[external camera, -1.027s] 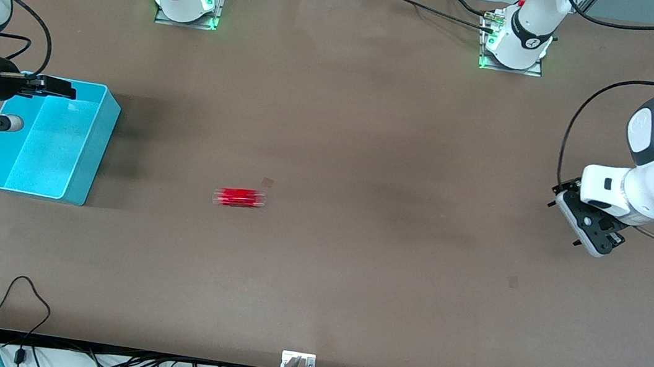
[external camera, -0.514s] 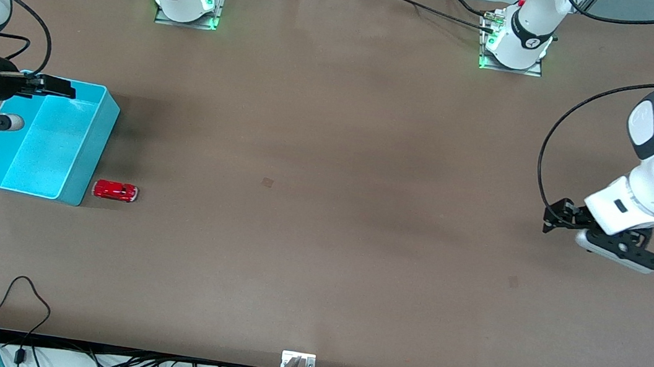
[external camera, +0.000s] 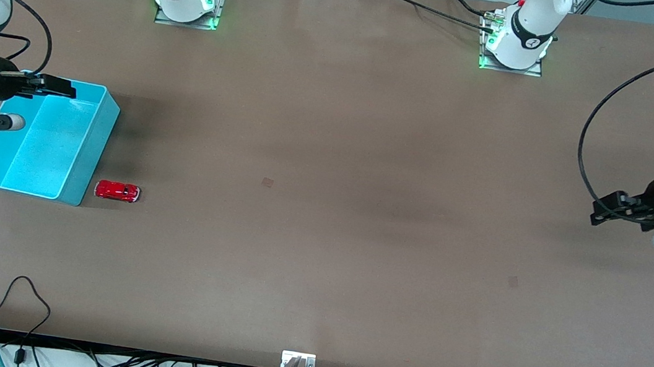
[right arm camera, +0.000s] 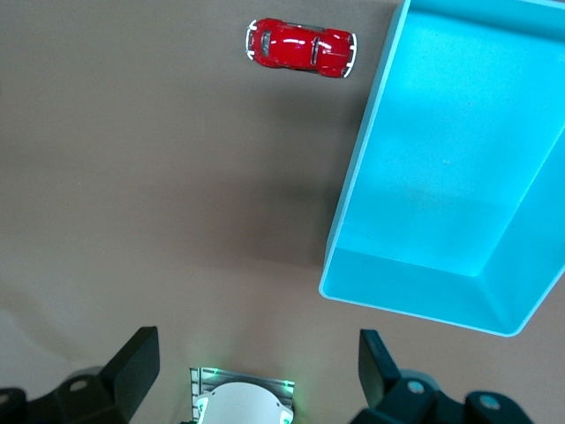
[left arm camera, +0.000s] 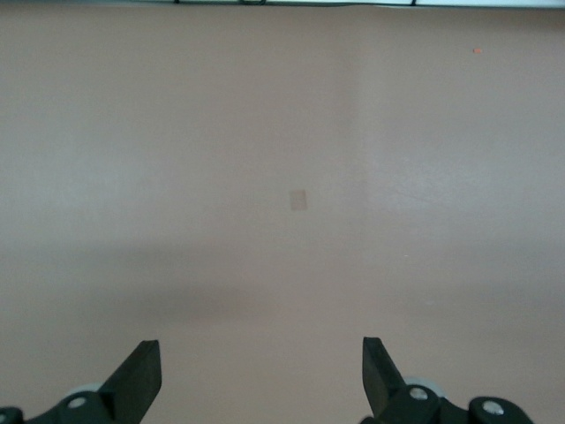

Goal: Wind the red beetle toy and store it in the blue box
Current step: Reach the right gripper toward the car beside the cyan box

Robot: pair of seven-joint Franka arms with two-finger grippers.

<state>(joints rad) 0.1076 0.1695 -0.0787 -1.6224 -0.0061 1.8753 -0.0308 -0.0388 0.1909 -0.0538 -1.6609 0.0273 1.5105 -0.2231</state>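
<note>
The red beetle toy sits on the table, on its wheels, just beside the outer wall of the blue box near the box corner closest to the front camera, on the side facing the table's middle. A small gap shows between toy and wall in the right wrist view, so not touching. The toy lies lengthwise, one end pointed at the box wall. It is outside the box, not in it. The blue box stands at the right arm's end of the table, upright, open top, nothing visible inside in the part that shows. The right gripper hangs just past the box's edge farthest from the front camera, jaws spread wide, holding nothing; its 2 fingers show well apart with bare table and the right arm's base between them. The left gripper is up over bare table at the left arm's end, well apart from toy and box, jaws also wide open and empty; its fingertips frame plain tabletop with 1 small faint patch on it. Cables trail along the table edge nearest the front camera.
</note>
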